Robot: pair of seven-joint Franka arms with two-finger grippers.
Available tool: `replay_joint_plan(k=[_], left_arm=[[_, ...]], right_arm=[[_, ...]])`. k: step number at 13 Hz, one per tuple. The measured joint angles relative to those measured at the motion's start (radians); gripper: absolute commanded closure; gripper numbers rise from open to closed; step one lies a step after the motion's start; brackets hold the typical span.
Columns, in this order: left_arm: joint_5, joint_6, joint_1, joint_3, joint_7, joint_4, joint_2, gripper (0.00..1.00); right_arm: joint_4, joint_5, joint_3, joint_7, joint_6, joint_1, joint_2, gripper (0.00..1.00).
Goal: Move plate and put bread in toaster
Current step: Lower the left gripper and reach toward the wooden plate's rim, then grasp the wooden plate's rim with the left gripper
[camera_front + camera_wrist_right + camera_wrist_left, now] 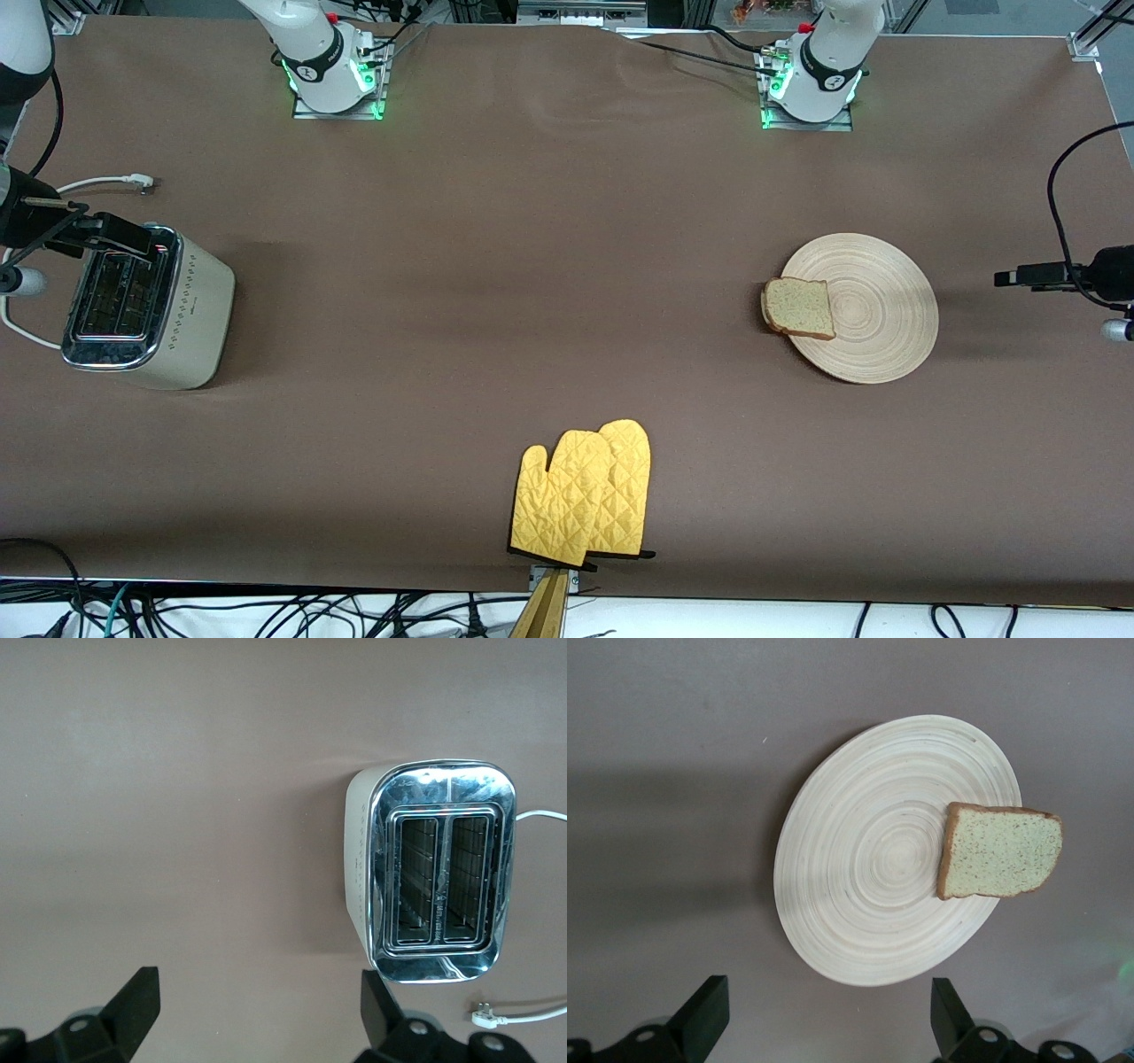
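Observation:
The light-wood plate (877, 310) lies at the left arm's end of the table. The bread (797, 307) lies flat on the plate's rim, overhanging toward the table's middle. Both also show in the left wrist view: the plate (868, 859) and the bread (1001, 852). My left gripper (1028, 275) hangs in the air beside the plate; it is open and empty (827, 1019). The cream toaster (146, 306) stands at the right arm's end, its slots empty (434, 868). My right gripper (124, 235) is up over the toaster's farther edge, open and empty (257, 1010).
A pair of yellow oven mitts (585, 496) lies near the table's front edge at the middle. The toaster's white cord and plug (133, 182) lie on the brown cloth farther from the camera than the toaster; the plug also shows in the right wrist view (485, 1017).

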Motion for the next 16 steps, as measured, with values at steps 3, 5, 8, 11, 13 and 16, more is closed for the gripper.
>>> replay_joint_plan(k=[3, 5, 8, 11, 13, 16], left_arm=[[-0.076, 0.087, 0.055, -0.001, 0.125, -0.065, 0.076, 0.00], [-0.141, 0.113, 0.075, -0.002, 0.208, -0.119, 0.108, 0.00], [-0.201, 0.187, 0.082, -0.010, 0.285, -0.204, 0.147, 0.00], [-0.238, 0.261, 0.082, -0.017, 0.366, -0.256, 0.177, 0.00], [-0.256, 0.266, 0.084, -0.017, 0.377, -0.259, 0.182, 0.23], [-0.281, 0.268, 0.085, -0.017, 0.378, -0.259, 0.185, 0.52]], right_arm=[[0.000, 0.001, 0.000, 0.000, 0.000, 0.000, 0.000, 0.00], [0.000, 0.001, 0.000, 0.000, 0.000, 0.000, 0.001, 0.00], [0.000, 0.001, -0.001, 0.000, 0.000, 0.000, 0.001, 0.00], [0.000, 0.001, -0.001, 0.000, 0.000, 0.000, 0.001, 0.00], [0.000, 0.001, -0.001, 0.000, 0.000, 0.000, 0.001, 0.00], [0.000, 0.001, -0.001, 0.000, 0.000, 0.000, 0.001, 0.00]])
